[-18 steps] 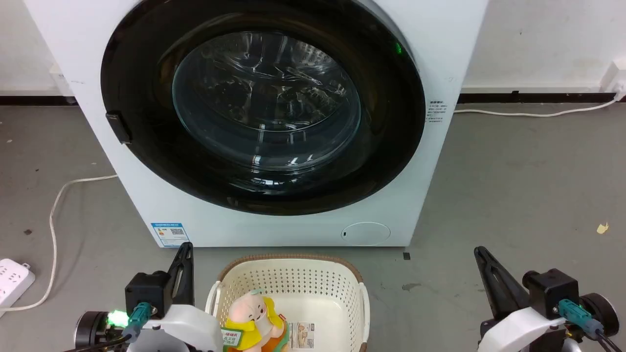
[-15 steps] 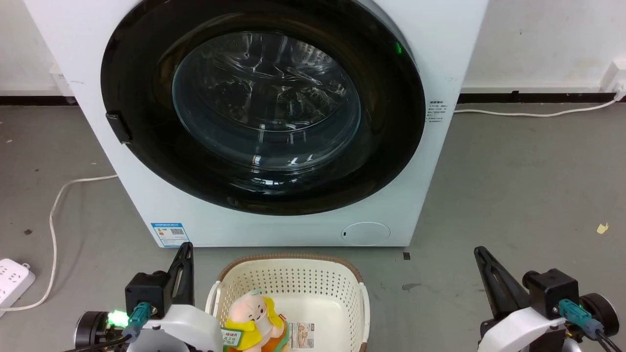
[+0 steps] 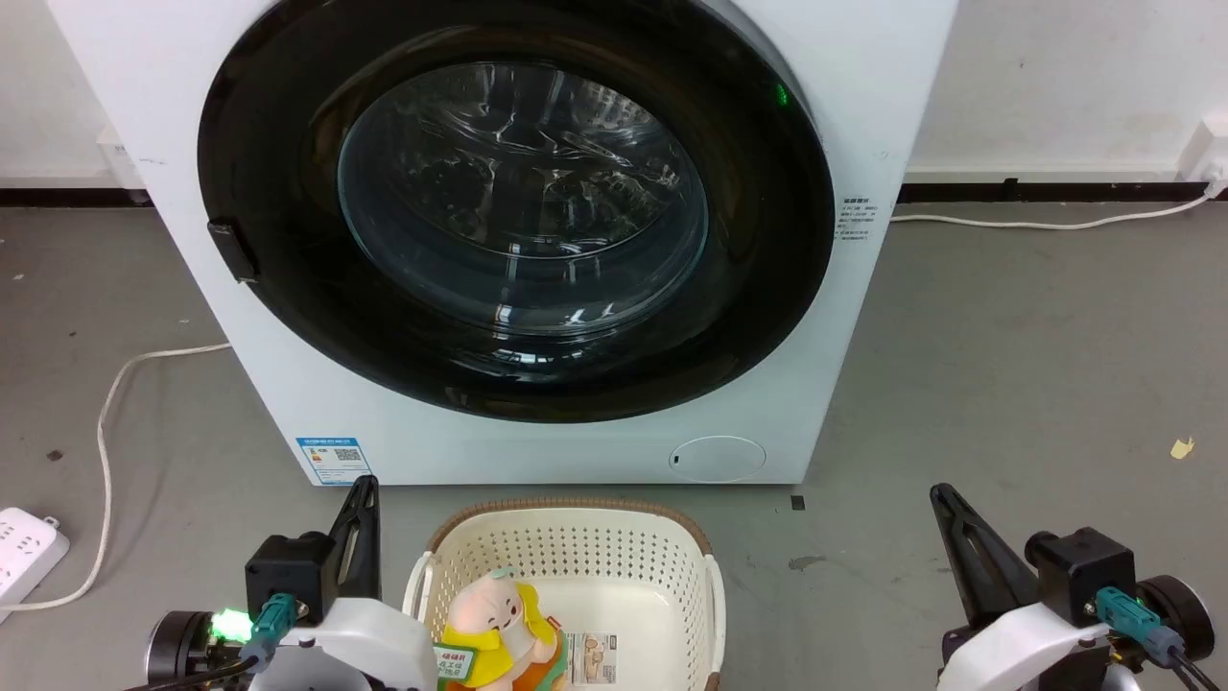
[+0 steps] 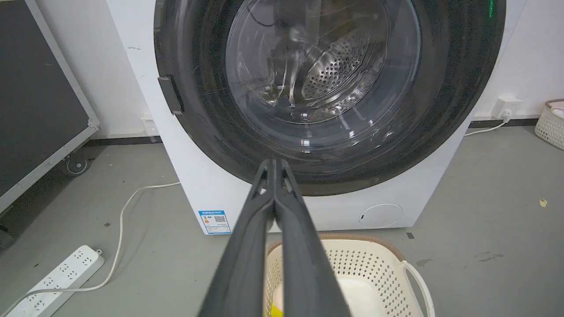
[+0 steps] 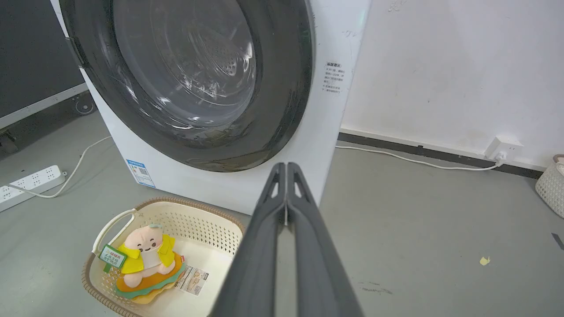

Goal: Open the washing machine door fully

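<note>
- So far, as we read it, nothing of the job is done: the washing machine door point(image 3: 518, 221) lies flat against the white front of the washing machine point(image 3: 537, 451), shut all round, and the whole outward swing is left to do.
- At the far left a white power strip point(image 3: 24, 555) lies on the floor, and its cable point(image 3: 182, 350) curls toward the machine. We judge it only something to keep clear of.
- Our left gripper point(image 3: 363, 488) sits low at the lower left of the head view, its two dark fingers pressed together with nothing between them. The door is ahead of it and higher, well apart.
- A small black tab point(image 3: 233, 251) sits on the door's left edge, above the left gripper's tips and a little to their left. We take it for the place to pull, which makes this gripper the better placed one.
- In the middle a cream basket point(image 3: 576, 552) holding a plush toy point(image 3: 499, 619) stands on the floor just before the machine, below the door and between our two grippers.
- Low on the machine front is a small round white flap point(image 3: 718, 458), which is not our target.
- Our right gripper point(image 3: 940, 494) sits at the lower right, fingers closed on each other and empty. The door is up and to its left, well apart.
</note>
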{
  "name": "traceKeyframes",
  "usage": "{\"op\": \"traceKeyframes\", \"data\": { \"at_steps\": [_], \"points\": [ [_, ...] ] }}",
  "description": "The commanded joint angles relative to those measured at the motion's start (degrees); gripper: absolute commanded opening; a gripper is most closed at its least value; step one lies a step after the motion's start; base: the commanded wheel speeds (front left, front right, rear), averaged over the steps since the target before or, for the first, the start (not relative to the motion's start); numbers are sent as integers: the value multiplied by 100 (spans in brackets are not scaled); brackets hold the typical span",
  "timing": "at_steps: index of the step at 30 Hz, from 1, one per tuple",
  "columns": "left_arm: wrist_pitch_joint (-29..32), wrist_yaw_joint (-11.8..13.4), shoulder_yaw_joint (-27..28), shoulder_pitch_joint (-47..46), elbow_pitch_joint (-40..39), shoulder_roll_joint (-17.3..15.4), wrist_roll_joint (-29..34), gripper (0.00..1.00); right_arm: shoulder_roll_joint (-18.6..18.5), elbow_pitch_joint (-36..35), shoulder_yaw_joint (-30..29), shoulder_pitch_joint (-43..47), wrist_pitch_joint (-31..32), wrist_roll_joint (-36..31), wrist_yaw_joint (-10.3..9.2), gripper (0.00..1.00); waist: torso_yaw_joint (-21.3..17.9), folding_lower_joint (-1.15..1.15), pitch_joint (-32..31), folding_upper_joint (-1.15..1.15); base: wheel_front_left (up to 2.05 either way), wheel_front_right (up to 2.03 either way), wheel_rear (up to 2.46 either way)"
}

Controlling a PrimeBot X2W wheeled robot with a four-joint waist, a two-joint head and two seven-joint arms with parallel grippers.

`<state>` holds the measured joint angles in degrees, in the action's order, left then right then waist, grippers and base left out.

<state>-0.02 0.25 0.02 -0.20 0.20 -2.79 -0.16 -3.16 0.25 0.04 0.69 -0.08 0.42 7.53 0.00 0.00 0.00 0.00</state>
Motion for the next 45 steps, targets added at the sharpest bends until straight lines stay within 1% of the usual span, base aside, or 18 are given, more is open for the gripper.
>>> {"op": "traceKeyframes", "data": {
  "at_steps": [1, 21, 22, 45],
  "points": [
    [2, -25, -2, 20, -20, -9, 16, 0, 28, -25, -4, -69, 8, -42, -4, 0, 0, 0, 0, 0, 0, 0, 0],
    [2, -25, -2, 20, -20, -9, 16, 0, 28, -25, -4, -69, 8, -42, -4, 0, 0, 0, 0, 0, 0, 0, 0],
    [-1, 2, 1, 0, 1, 0, -1, 100, -1, 1, 2, 1, -1, 4, 0, 100, 0, 0, 0, 0, 0, 0, 0],
    [-227, 98, -150, -35, -21, 0, -40, 100, 3, -29, -69, -112, -226, 267, -1, 100, 20, 0, 85, 0, 0, 0, 0]
  ]
}}
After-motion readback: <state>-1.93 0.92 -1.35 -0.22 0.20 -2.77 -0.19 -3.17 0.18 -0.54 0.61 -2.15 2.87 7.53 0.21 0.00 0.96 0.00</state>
